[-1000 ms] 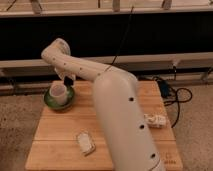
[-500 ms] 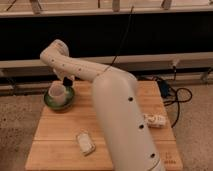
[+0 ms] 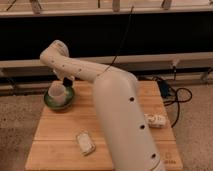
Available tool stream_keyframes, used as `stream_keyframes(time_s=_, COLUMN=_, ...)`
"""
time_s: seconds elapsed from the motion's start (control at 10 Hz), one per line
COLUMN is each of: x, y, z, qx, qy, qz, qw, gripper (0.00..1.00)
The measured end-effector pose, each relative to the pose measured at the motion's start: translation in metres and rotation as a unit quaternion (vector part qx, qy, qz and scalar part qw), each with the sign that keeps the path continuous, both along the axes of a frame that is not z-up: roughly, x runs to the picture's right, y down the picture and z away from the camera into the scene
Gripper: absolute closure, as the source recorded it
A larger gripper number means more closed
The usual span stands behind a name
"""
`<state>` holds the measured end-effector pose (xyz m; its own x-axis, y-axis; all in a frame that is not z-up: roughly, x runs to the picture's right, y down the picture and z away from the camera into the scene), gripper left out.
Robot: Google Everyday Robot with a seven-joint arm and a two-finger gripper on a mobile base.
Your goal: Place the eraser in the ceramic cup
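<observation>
A pale, flat eraser [image 3: 85, 142] lies on the wooden table [image 3: 60, 127], near its front edge. A white ceramic cup [image 3: 57, 92] stands inside a green bowl [image 3: 59, 101] at the table's back left. My white arm [image 3: 117, 100] reaches from the front right up and over to the back left. The dark gripper [image 3: 66, 81] hangs just behind and above the cup's rim, far from the eraser. Nothing shows in it.
A small white packet-like object [image 3: 156, 120] lies at the table's right edge, beside my arm. Black cables [image 3: 172, 95] lie on the floor to the right. A dark low wall with rails [image 3: 150, 35] runs behind the table.
</observation>
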<state>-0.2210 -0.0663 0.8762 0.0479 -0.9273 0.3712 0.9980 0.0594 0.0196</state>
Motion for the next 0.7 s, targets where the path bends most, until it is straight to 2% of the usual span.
stream_keyframes(time_s=0.1, x=0.001, y=-0.006, z=-0.005, qx=-0.002, qy=-0.002, qz=0.0, qw=1.0, gripper=0.6)
stream_keyframes(time_s=0.2, x=0.0, y=-0.017, z=-0.015, qx=-0.005, qy=-0.01, qz=0.0, qw=0.9999, gripper=0.72)
stream_keyframes(time_s=0.4, x=-0.008, y=-0.025, z=-0.026, qx=-0.016, qy=-0.027, qz=-0.001, qw=0.9995, gripper=0.92)
stream_keyframes(time_s=0.5, x=-0.013, y=-0.025, z=-0.03, qx=-0.025, qy=-0.038, qz=-0.001, qw=0.999, gripper=0.98)
stream_keyframes(time_s=0.7, x=-0.033, y=-0.013, z=-0.041, qx=-0.056, qy=-0.069, qz=-0.008, qw=0.996, gripper=1.0)
